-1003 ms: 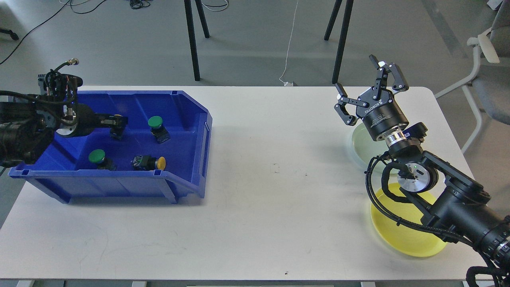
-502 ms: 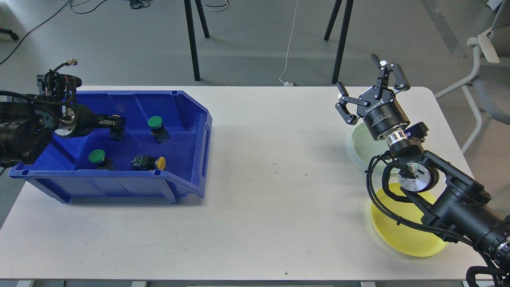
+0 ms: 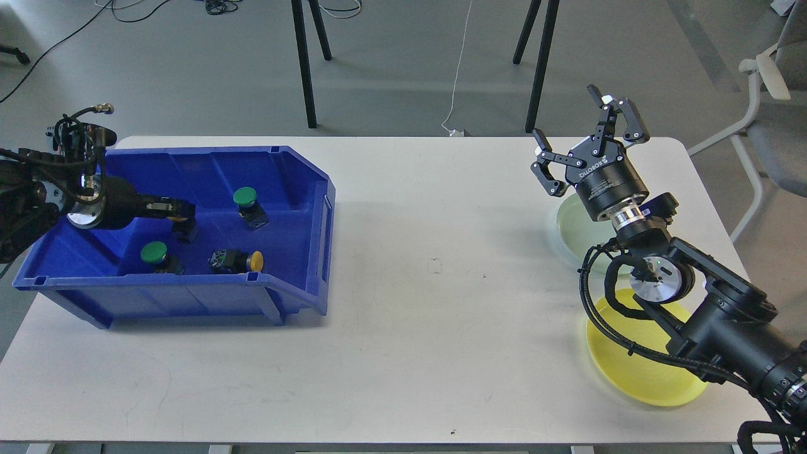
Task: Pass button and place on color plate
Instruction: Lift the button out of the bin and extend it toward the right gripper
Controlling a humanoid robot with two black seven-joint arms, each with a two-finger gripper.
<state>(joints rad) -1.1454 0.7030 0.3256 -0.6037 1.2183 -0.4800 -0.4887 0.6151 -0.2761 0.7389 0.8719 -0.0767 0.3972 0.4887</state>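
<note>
A blue bin (image 3: pixel 296 189) stands on the left of the white table. In it lie two green-capped buttons (image 3: pixel 244 197) (image 3: pixel 153 253) and a yellow-capped button (image 3: pixel 254 260). My left gripper (image 3: pixel 179 214) reaches into the bin from the left. Its fingers stand close together on a small dark button (image 3: pixel 184 230) with a yellowish edge, between the two green ones. My right gripper (image 3: pixel 589 135) is open and empty, pointing up above the far right of the table. Below it lie a pale green plate (image 3: pixel 570 230) and a yellow plate (image 3: pixel 637 372), both partly hidden by my right arm.
The table's (image 3: pixel 435 302) middle is bare white surface between bin and plates. Black stand legs (image 3: pixel 306 69) and a white cable are on the floor behind the table. A grey chair (image 3: pixel 775 126) stands to the far right.
My left gripper has drawn back left and toward me inside the bin, with the dark button moving along. The bin has shifted slightly. The right gripper has hardly moved.
</note>
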